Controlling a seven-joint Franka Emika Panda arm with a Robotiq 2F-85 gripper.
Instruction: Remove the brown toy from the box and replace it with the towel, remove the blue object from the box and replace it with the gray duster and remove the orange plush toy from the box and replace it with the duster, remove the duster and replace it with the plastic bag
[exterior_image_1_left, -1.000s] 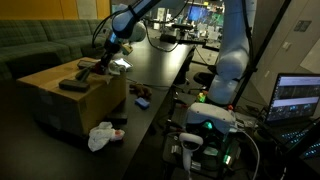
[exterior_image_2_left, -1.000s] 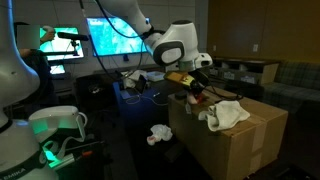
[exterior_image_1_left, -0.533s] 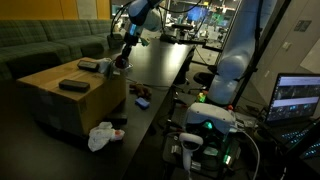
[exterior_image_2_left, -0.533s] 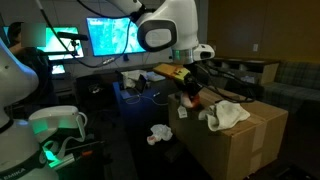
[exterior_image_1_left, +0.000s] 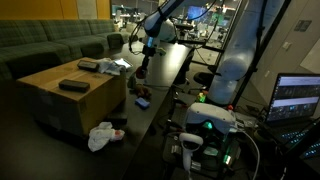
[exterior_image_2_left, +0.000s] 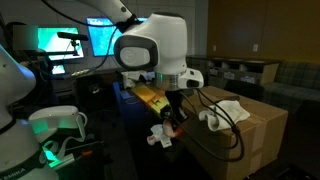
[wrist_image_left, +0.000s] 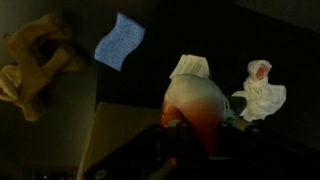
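The robot's gripper hangs clear of the box, its fingers closed narrowly around the orange plush toy, which hangs in the air above the dark tabletop just beside the box's near edge; in the wrist view the toy fills the space between the fingers, red-orange below and paler on top. The gray duster lies flat on top of the box, apart from the gripper; a white towel sits crumpled on the box top nearer the arm. The plastic bag rests as a wrinkled white lump at the foot of the box. Seen from the wrist, a brown toy sprawls on the dark surface at the left edge of the view, with a blue object lying flat just beside it, both well apart from the held toy.
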